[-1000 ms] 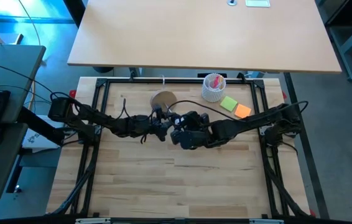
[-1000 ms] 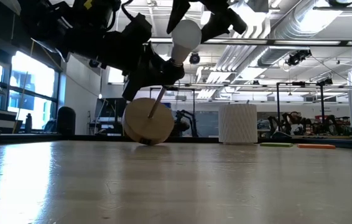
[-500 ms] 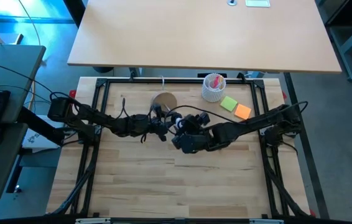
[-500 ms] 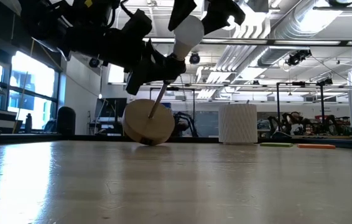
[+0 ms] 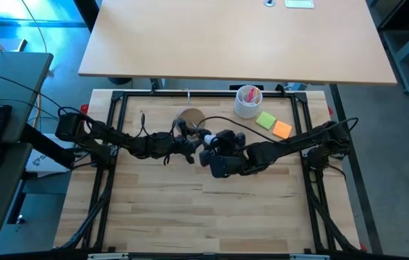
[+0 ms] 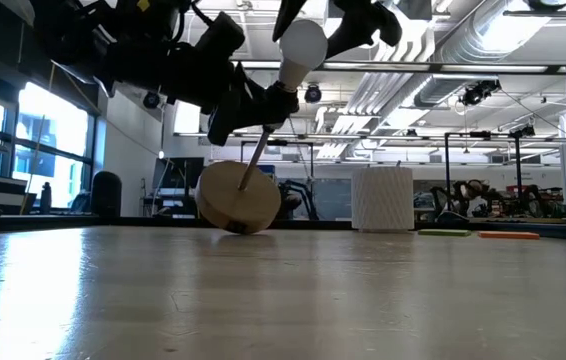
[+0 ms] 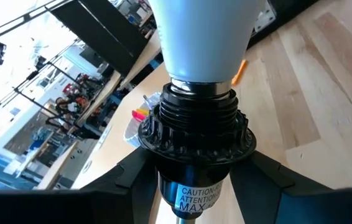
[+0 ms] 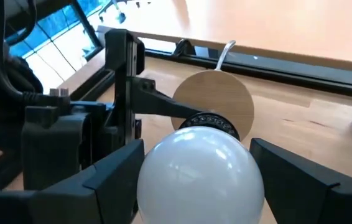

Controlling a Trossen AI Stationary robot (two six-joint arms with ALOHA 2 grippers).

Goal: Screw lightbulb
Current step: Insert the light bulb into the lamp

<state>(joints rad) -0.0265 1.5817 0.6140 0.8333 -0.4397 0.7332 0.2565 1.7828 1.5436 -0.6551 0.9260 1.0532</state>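
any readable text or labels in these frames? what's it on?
"CAUTION:" over "ATTENTION:" over "MAX", cut off at the frame edge: white label on the black ribbed lamp socket under the white rounded lightbulb.
Nothing else carries readable text; the green and orange sticky notes look blank.

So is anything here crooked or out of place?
Yes. The round wooden disc stand is tipped up on its edge, not flat on the table. The left gripper holds its black ribbed socket aloft, tilted, while the right gripper clasps the white rounded lightbulb.

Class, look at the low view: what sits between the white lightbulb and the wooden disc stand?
In the low view, a black socket under the lightbulb and a thin rod down to the wooden disc stand.
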